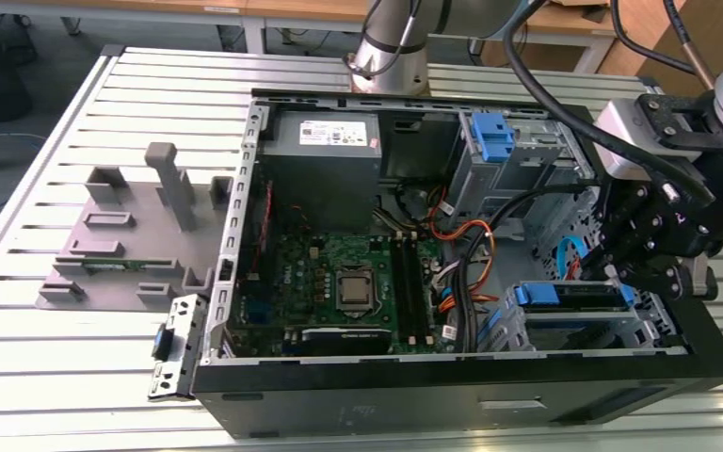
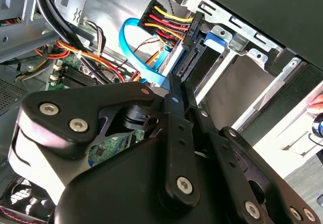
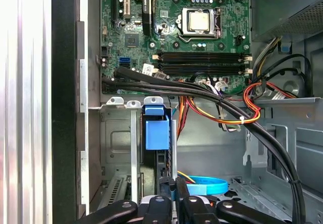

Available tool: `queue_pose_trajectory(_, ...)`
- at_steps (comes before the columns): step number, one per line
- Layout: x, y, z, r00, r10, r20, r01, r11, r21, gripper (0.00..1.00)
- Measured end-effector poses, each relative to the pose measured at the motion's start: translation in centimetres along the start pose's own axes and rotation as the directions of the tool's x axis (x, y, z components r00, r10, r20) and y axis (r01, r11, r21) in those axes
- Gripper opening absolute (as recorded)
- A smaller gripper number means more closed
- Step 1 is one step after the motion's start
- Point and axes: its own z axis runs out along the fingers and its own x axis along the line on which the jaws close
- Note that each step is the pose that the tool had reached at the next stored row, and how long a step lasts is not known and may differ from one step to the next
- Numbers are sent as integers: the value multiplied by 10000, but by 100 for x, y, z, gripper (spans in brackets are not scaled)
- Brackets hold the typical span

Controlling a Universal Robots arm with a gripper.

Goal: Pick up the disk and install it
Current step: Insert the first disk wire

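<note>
Arm reaching down at exterior view's right, black claw fingers pressed together

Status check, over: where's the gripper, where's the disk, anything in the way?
Gripper low at the drive cage, jaws together. Disk sits in the cage, blue carrier showing. Blue data cable loops right beside the gripper.

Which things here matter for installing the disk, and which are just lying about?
Job in hand:
- disk, sitting in the bay
- bay, at the case corner on the exterior view's right
- pincer, just above the disk

Lying about:
- grey fixture on the table beside the case
- blue bracket
- power supply
</note>
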Motion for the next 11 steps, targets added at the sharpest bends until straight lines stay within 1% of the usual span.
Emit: queue_pose_trajectory(11, 10, 0, 30, 10000, 0, 0, 0, 10000, 1, 16)
